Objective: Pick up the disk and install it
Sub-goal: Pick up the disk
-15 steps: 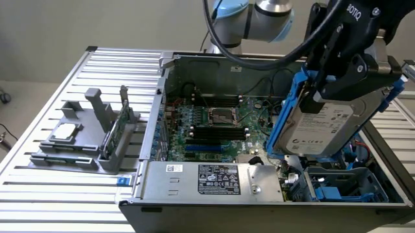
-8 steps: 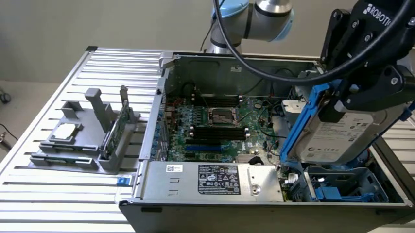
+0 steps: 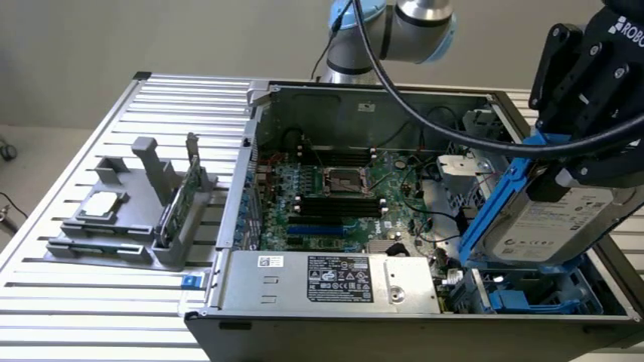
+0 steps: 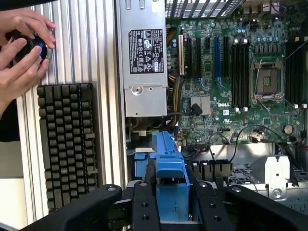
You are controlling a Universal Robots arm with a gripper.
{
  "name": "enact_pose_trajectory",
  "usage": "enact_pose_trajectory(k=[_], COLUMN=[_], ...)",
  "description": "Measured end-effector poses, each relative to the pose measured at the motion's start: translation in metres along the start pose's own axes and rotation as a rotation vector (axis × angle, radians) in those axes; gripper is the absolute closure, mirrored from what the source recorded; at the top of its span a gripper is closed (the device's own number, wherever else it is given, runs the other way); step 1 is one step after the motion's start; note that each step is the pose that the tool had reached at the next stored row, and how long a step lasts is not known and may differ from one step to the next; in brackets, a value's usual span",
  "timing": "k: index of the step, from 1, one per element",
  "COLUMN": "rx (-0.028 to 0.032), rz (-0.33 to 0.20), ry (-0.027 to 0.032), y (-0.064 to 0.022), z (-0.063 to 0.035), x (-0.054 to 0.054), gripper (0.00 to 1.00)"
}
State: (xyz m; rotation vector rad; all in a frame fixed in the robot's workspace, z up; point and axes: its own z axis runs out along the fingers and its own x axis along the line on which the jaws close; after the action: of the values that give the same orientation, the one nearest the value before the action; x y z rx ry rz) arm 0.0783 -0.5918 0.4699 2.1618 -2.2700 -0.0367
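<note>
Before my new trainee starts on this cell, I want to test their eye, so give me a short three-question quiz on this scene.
1. True or false: the end effector is clamped on the blue frame of the disk.
2. How does the disk sit? A) lying flat and released; B) held tilted on edge over the open computer case, at the exterior view's right; C) pushed fully in and out of sight.
3. Fill in: the green card stands on edge in the grey rack, ____ the case (inside or outside).

Key: 1 true; 2 B; 3 outside.
</note>
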Motion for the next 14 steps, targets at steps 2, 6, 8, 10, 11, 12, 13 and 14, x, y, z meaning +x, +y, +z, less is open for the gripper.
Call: enact_pose_trajectory(k=[2,6,8,10,11,12,13,14], rx=[0.0,0.0006,0.0014,0.0018,0.0019,0.0019,0.0019,0.0019], rz=[-0.001,-0.005,-0.006,-0.01,-0.013,-0.016,-0.019,-0.022], ry=[0.0,-0.0002,0.0,-0.0005,-0.0016,-0.0027,-0.0035,-0.0043], y=[-0.0058,-0.0164,-0.0203,-0.0223,-0.0228,-0.0233,-0.0239,-0.0245], z=[0.0006,0.0027,0.0045,0.0063,0.0071,0.0079,0.0086,0.0095], x=[0.001,0.001,0.001,0.002,0.002,0.002,0.002,0.002], gripper=[0.67,0.67,0.67,0.67,0.67,0.67,0.67,0.67])
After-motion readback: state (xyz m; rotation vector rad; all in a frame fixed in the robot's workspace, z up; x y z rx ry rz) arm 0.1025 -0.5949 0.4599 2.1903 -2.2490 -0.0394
